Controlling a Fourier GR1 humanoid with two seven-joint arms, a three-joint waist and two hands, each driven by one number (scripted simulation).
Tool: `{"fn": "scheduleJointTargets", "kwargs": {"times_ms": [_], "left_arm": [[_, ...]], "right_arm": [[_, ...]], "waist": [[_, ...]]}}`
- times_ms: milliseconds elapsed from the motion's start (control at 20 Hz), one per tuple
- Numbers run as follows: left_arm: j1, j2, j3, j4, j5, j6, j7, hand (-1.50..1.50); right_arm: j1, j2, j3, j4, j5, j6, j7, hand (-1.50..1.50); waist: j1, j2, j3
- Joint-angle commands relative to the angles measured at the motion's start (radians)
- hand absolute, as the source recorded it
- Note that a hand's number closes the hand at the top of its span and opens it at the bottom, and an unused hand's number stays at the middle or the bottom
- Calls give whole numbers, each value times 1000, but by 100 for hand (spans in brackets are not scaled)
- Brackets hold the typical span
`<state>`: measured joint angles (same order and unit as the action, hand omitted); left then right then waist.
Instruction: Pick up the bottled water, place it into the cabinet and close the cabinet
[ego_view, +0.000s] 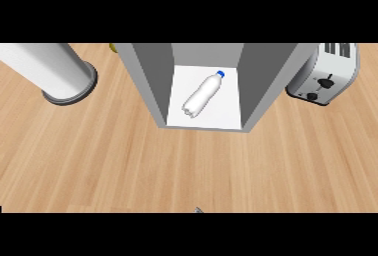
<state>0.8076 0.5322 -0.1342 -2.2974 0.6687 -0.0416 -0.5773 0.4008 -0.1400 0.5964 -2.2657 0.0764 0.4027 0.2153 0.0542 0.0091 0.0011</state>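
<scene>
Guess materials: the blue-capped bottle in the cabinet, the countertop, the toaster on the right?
The pale bottle with a blue cap: probably translucent plastic, ribbed near its base. The light wood-grain countertop: wood or laminate, with plank seams and a matte finish. The silver toaster: seemingly brushed metal with black knobs.

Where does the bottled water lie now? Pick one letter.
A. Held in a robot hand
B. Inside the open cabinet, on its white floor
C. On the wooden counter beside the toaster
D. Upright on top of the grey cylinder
B: the bottled water lies on its side on the white floor inside the cabinet, blue cap pointing away.
</scene>
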Motion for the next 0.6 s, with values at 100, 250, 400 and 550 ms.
{"fn": "scheduleJointTargets", "kwargs": {"times_ms": [100, 250, 400, 550], "left_arm": [[55, 19, 76, -28, 99, -79, -7, -150], [79, 40, 123, -30, 124, -122, -9, -150], [109, 26, 134, -40, 137, -139, -20, -150], [139, 52, 197, -2, 195, -212, -28, -150]], "right_arm": [[-187, 133, 76, 41, -123, -153, 112, 150], [-269, 132, -2, 99, -185, -176, 117, 150], [-358, 133, -81, 128, -273, -189, 161, 150], [-436, 134, -154, 164, -381, -230, 202, 150]], "waist": [[16, -1, -4], [17, 0, -3], [20, -1, -2], [16, -3, -3]]}}
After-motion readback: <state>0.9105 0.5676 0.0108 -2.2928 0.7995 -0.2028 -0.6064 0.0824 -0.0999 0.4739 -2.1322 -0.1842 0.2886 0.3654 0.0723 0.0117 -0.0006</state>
